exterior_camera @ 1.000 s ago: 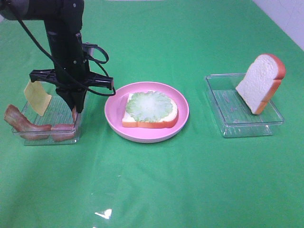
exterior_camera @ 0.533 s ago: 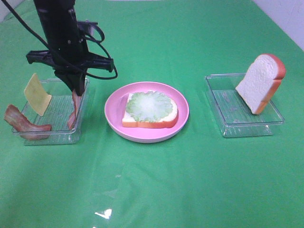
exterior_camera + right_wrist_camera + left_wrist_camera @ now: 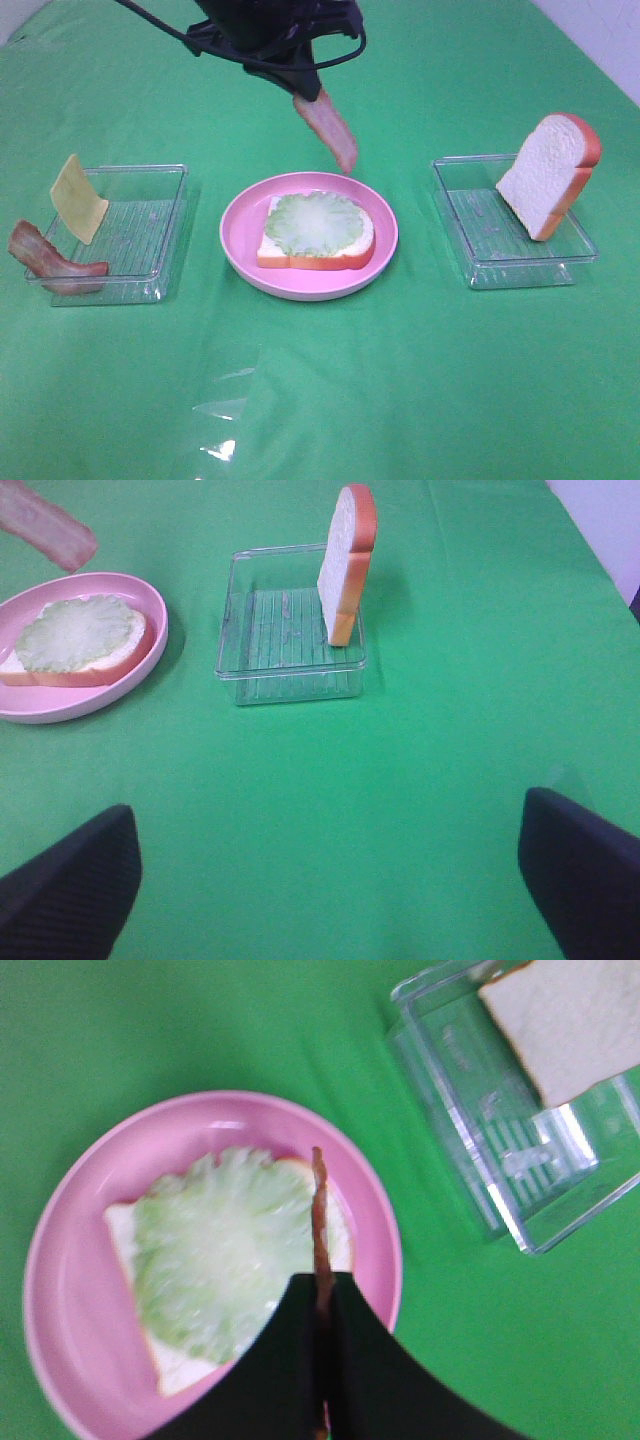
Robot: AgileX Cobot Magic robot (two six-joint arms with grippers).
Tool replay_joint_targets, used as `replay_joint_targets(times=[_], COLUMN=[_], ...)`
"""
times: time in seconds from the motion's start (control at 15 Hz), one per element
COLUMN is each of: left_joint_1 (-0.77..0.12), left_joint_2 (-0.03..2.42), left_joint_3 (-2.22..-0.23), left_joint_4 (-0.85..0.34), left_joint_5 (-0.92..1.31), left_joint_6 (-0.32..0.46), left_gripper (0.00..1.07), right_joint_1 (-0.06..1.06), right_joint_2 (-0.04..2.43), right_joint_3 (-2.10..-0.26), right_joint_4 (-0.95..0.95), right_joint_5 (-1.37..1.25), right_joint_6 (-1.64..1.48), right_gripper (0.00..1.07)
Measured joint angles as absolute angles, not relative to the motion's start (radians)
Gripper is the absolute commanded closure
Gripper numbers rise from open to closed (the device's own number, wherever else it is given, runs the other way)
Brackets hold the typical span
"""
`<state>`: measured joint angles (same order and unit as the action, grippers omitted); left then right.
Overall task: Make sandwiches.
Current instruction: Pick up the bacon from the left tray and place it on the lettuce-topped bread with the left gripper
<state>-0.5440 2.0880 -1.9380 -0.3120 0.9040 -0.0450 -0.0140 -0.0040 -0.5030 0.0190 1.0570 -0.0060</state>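
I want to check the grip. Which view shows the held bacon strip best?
The exterior high view: the bacon strip hangs broadside below the left gripper. The left wrist view shows it edge-on only; the right wrist view shows just one end.

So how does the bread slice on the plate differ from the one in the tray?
The plate slice lies flat on the plate; the tray slice stands on edge, tilted, in its tray. The plate slice is topped with lettuce; the tray slice is bare. Both are white with an orange-red crust.
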Motion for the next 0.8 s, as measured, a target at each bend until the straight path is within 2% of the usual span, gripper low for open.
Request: replay_joint_targets(times=[0.13,0.47,0.8], left_joint_1=[-0.558,-0.558,-0.558], left_joint_2=[2.1,2.187,2.25], left_joint_3=[-1.938,-1.938,-1.938], left_joint_4=[-0.389,-0.586,-0.63], left_joint_5=[0.824,0.812,0.836], left_joint_6=[0.009,0.195,0.214], left_gripper=[1.07,1.07,1.07], right_joint_1=[-0.014,-0.014,-0.014], right_joint_2=[-0.004,-0.004,-0.004], right_joint_3=[-0.503,-0.503,-0.503], right_joint_4=[0.019,0.019,0.019], right_joint_5=[1.057,1.057,1.057], right_joint_6=[-0.006,-0.006,-0.006], right_gripper=[0.09,0.09,0.09])
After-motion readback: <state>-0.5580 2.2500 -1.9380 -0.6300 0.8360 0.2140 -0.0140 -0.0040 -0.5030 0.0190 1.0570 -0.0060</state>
